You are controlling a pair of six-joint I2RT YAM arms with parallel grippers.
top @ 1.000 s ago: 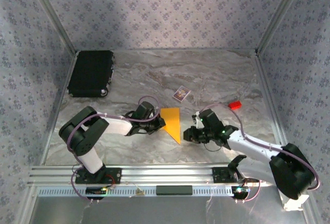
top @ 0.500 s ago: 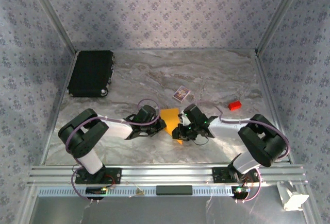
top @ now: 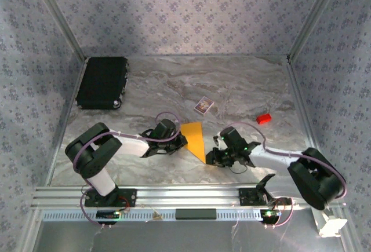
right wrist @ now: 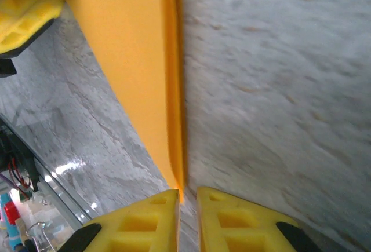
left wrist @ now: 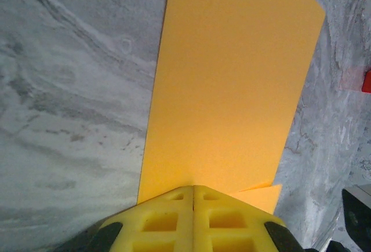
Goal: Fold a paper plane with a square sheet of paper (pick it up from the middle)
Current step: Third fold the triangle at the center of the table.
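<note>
With the left gripper [left wrist: 193,187] pressing down on the 9 o'clock side of the folded orange paper sheet [top: 194,138] mid-table, the right gripper [right wrist: 186,191], fingers slightly apart at its 5 o'clock tip, should press the crease slowly without dragging.

We see the orange-yellow sheet of paper [top: 195,138] folded into a long, narrow wedge. It is wide at the far end and tapers to a point toward us. It is at the near middle of the marbled worktop [top: 243,84]. One long side is doubled over in a crease, and its left side is held down under the left pincer [left wrist: 193,189].
</note>
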